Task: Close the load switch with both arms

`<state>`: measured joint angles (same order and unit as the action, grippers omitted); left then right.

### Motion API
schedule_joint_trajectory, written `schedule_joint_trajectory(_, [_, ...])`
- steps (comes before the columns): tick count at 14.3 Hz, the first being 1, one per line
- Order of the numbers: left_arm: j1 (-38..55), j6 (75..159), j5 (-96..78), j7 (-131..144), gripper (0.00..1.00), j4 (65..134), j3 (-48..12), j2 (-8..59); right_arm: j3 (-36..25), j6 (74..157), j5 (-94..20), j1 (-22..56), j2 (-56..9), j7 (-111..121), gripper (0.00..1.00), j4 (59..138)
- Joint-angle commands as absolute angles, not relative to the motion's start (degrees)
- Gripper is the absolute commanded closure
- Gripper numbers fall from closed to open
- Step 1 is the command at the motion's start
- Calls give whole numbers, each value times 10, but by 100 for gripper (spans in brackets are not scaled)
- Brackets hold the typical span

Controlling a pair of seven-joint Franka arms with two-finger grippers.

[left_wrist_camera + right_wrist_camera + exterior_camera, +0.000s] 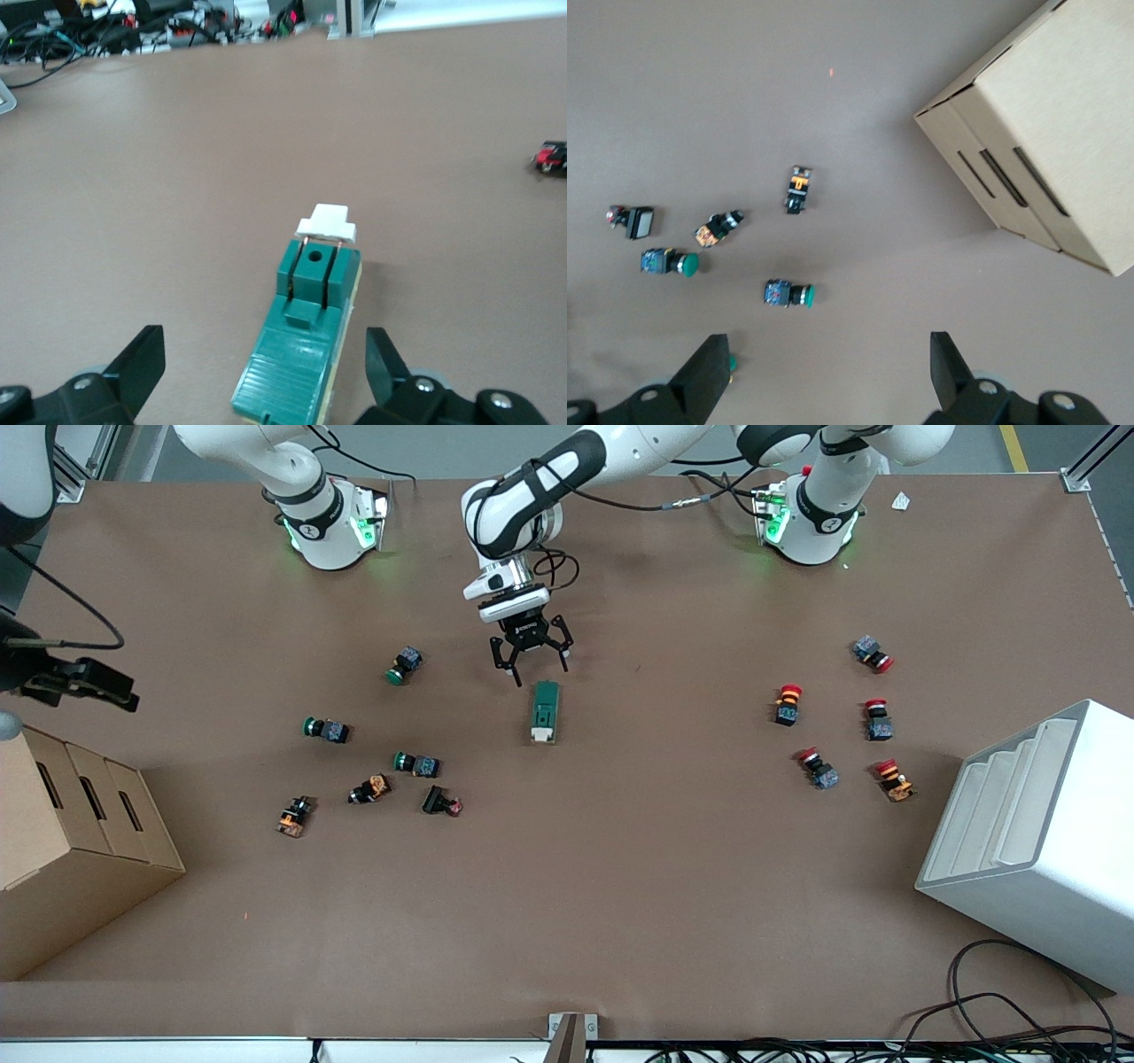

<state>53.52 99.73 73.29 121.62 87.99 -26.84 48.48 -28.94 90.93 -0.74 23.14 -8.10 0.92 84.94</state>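
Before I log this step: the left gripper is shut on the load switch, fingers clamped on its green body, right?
Not quite. The left gripper is open: in the left wrist view its fingers stand apart on either side of the load switch, not touching its green body.

Your left gripper point(530, 662) hangs with fingers spread just above the bare table point(567, 886), with the switch point(545, 711) just ahead of and below them. The nearest green button point(404, 665) lies well to one side. Your right gripper point(824, 381), also spread, waits high over the table beside the cardboard box point(1045, 124), with the scattered buttons point(788, 294) under it.
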Motion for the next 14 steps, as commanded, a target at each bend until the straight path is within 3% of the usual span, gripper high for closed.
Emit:
schedule_joint_trajectory(1, [470, 1002, 647, 1118, 0, 866, -318, 433, -281, 898, -13, 212, -102, 16, 0, 822])
schedule_joint_trajectory(6, [387, 1000, 453, 959, 0, 843, -335, 322, -275, 839, -12, 214, -108, 22, 0, 795])
schedule_joint_trajectory(11, [247, 983, 291, 701, 0, 842, -338, 215, -275, 810, -22, 221, -108, 14, 0, 793])
schedule_joint_trajectory(14, [168, 931, 253, 540, 0, 842, -335, 165, -276, 811, -33, 215, -109, 14, 0, 788])
